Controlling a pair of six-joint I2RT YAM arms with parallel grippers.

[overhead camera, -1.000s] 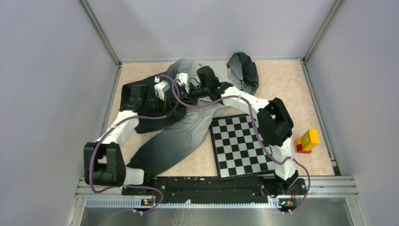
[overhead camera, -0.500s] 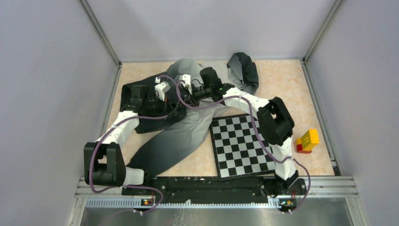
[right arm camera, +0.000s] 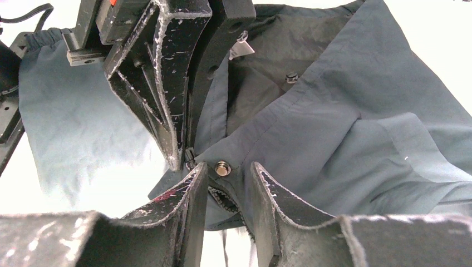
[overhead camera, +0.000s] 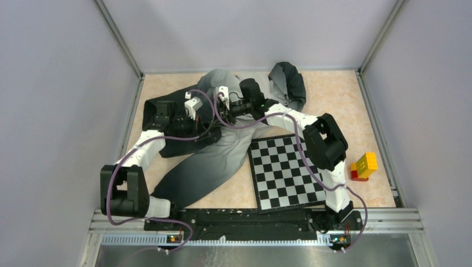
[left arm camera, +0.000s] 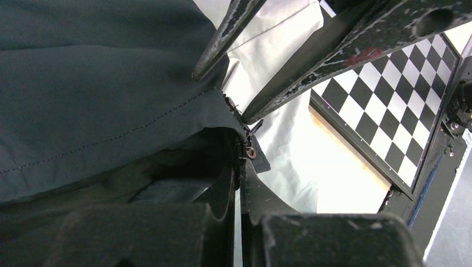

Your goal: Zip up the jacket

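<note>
Top view: one jacket (overhead camera: 214, 153) lies spread on the worktop (overhead camera: 334, 92), from the far centre down towards the near left. Its near right edge touches one chessboard (overhead camera: 284, 169). The hood end lies at the far side. Two pincers meet over the upper part of the jacket. The left pincer (overhead camera: 196, 107) and the right pincer (overhead camera: 218, 100) are just beside each other, tips facing. One block stack (overhead camera: 363, 166), yellow on red, sits well apart at the right.

Left wrist view: the left pincer's fingers stand almost together, with only a thin slit between them. They clamp the dark front edge of the jacket at the zipper. One zipper pull (left arm camera: 251, 153) hangs just beyond the tips. The right pincer's two fingers enter from above and converge on the same edge.

Right wrist view: the right pincer's fingers stand a narrow gap apart. The jacket hem and one metal snap (right arm camera: 223, 167) sit in that gap. Whether the fingers press the fabric cannot be told. The left pincer touches the hem just left of the snap.
</note>
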